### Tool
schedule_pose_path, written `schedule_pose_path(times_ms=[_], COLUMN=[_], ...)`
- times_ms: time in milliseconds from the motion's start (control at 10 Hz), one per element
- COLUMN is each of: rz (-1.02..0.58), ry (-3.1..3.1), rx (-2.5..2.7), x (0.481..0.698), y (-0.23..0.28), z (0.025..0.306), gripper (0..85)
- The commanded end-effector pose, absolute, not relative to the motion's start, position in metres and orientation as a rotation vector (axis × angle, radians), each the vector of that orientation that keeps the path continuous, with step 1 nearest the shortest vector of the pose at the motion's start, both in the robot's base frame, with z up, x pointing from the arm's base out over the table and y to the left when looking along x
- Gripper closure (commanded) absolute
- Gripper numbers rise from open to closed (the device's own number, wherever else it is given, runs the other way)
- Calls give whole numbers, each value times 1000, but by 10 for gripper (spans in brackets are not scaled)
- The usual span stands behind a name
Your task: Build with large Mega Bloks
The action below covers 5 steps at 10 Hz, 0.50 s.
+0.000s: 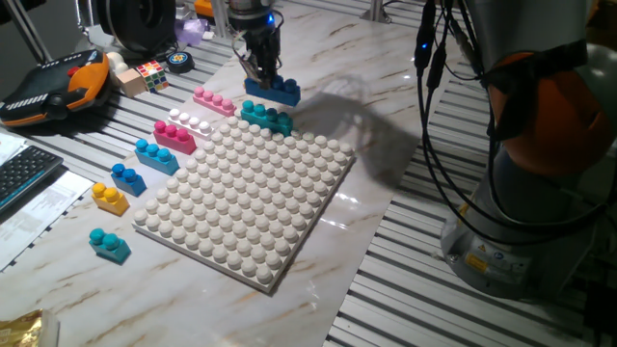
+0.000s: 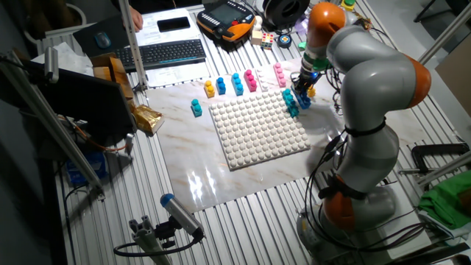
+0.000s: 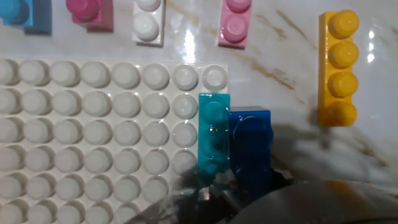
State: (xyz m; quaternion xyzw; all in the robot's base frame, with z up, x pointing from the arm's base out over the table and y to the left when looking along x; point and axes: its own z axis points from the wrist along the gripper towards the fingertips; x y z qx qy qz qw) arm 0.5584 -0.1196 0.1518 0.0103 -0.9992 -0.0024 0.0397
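Scanning from the left in the one fixed view: passing a loose row of chunky plastic bricks lying beside the big white studded baseplate (image 1: 251, 193), namely a small teal two-stud brick (image 1: 109, 244), a yellow two-stud brick (image 1: 110, 198), a dark blue two-stud brick (image 1: 127, 178), a longer light-blue brick (image 1: 156, 154), a magenta brick (image 1: 174, 135), a white brick (image 1: 191, 121) and a pale pink brick (image 1: 214, 100). Reaching next the two-finger gripper (image 1: 262, 77), hanging over the plate's far corner and apparently clamping a blue studded plastic brick (image 1: 275, 92) between its fingers, though blurring in the hand view. Sitting just this side of it, a teal studded plastic brick (image 1: 267, 117), seemingly resting on the plate's edge row. Looking through the hand view: blue lying immediately right of teal, long axes running parallel, sides nearly touching, blue hanging past the plate's edge over bare marble. Judging from that, needing only a small sideways shift towards the teal, keeping the axes aligned, before pressing down. Lying well apart at the far right, a yellow four-stud plastic brick (image 3: 337, 68).
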Motion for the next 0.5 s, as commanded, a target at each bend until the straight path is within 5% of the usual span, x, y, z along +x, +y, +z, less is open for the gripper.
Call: schedule_pose_path(times_ms=[0,400], rz=[-7,-15], ry=[-3056,-3074], rx=[13,-41], x=[559,570], y=[-117,-57], z=[153,168], gripper=[843,843])
